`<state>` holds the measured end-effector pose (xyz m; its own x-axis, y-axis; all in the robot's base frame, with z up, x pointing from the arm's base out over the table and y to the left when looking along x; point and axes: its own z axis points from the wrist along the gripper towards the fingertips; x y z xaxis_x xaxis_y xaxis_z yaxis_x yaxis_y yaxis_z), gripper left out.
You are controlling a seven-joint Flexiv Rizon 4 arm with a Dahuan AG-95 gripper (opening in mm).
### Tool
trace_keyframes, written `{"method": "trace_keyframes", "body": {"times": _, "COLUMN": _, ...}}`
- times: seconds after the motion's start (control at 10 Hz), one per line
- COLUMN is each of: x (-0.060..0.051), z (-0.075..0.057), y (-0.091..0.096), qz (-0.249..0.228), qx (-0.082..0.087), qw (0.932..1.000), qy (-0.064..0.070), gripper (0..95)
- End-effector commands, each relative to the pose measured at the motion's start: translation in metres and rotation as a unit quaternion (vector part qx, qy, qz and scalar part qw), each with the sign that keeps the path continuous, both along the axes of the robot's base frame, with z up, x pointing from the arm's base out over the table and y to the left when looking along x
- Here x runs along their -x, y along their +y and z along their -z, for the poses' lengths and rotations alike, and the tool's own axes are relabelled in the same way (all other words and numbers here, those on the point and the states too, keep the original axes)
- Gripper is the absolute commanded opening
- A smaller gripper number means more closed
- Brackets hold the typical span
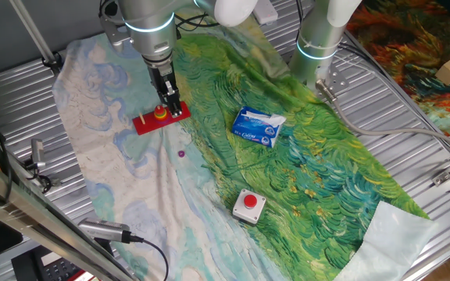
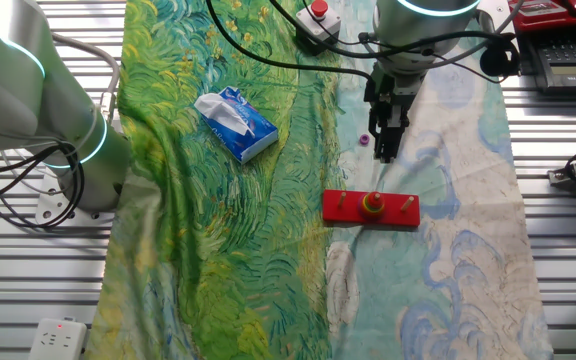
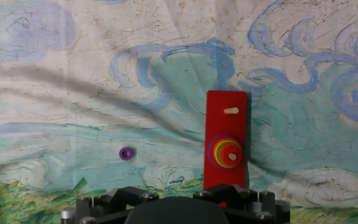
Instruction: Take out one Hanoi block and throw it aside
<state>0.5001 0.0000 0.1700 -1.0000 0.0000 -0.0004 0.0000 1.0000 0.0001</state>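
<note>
- The gripper (image 2: 386, 150) hangs above the painted cloth (image 2: 268, 260), pointing straight down from an upright arm (image 1: 153, 35), with its tips just off the board's long edge and above it.
- Its fingers look close together with nothing between them, though how wide they stand cannot be told; in the hand view only the dark body of the gripper (image 3: 179, 208) shows at the bottom edge.
- Just beyond it lies the red board (image 3: 226, 140) with three pegs, flat on the cloth.
- The red disc (image 3: 231, 151) sits on top of a stack of coloured rings on the middle peg; the other pegs are bare.
- A small purple ring (image 3: 126, 154) lies loose on the cloth, apart from the board, near the gripper.
- Farther off lies a blue and white tissue pack (image 1: 258, 126), well clear of the board.
- A white box with a red button (image 1: 249, 205) sits on the green part of the cloth.
- A second arm (image 1: 323, 35) stands at the table edge.
</note>
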Motion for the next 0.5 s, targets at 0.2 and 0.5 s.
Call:
{"method": "trace_keyframes", "body": {"times": 0.2, "x": 0.0001, "z": 0.0000, "y": 0.0000, "qz": 0.017, "qx": -0.016, "qw": 0.9995, "qy": -0.022, "gripper": 0.0}}
{"method": "trace_keyframes", "body": {"times": 0.5, "x": 0.0001, "z": 0.0000, "y": 0.0000, "qz": 0.016, "qx": -0.013, "qw": 0.9995, "qy": -0.022, "gripper": 0.0}}
